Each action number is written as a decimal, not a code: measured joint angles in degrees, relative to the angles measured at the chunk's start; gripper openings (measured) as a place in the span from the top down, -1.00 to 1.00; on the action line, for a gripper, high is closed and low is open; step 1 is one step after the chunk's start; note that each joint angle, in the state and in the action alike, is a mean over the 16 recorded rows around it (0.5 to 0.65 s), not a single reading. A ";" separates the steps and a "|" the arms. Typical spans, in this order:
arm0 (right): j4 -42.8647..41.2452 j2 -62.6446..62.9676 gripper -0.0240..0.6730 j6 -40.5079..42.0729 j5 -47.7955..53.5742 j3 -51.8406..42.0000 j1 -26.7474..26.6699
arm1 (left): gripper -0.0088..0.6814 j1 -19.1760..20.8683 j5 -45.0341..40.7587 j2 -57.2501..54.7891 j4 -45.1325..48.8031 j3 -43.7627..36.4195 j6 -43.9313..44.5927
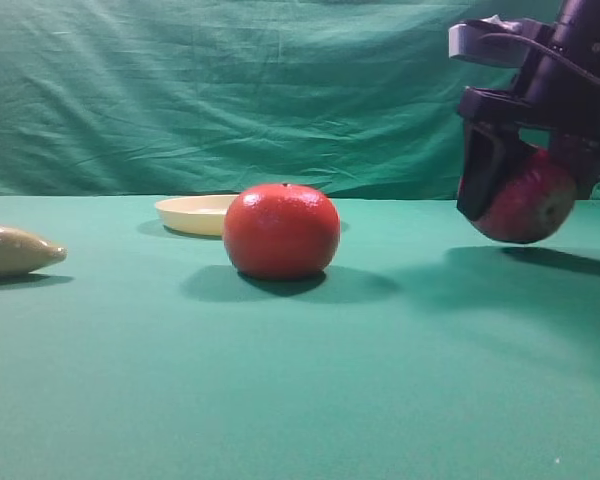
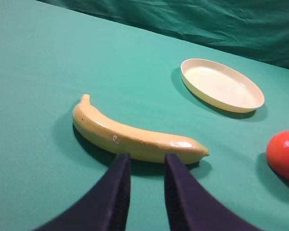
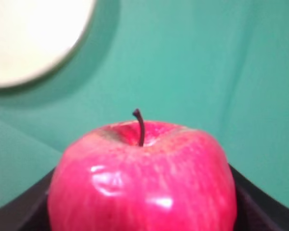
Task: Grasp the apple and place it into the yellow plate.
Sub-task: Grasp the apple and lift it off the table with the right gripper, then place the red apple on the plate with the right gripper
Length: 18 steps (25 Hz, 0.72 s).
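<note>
We see our right gripper (image 1: pixel 525 195) clenched around the apple (image 1: pixel 523 203), lifted off the table at three o'clock, well apart from the yellow plate (image 1: pixel 193 214) at ten o'clock

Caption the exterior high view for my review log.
Right gripper holds the apple above the table, right of the orange-red fruit; yellow plate behind.

I count one apple (image 1: pixel 525 200) and one orange-red fruit (image 1: pixel 281 230). There is one banana (image 2: pixel 135 136) and one yellow plate (image 2: pixel 221 85).
</note>
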<state>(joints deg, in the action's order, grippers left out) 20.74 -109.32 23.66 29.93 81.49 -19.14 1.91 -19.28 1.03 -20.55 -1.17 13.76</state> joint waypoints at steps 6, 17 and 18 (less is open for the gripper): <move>2.35 -5.70 -0.51 2.66 -8.04 9.21 -7.01 | 0.52 0.00 0.00 0.00 0.00 0.00 0.00; 2.96 -16.25 -0.67 4.35 -16.23 18.05 -14.17 | 0.52 0.00 0.00 0.00 0.00 0.00 0.00; 2.97 -16.62 -0.69 4.38 -16.19 18.40 -14.25 | 0.52 0.00 0.00 0.00 0.00 0.00 0.00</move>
<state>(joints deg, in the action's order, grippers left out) 23.71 -125.94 28.04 13.73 99.88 -33.39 1.91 -19.28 1.03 -20.55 -1.17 13.76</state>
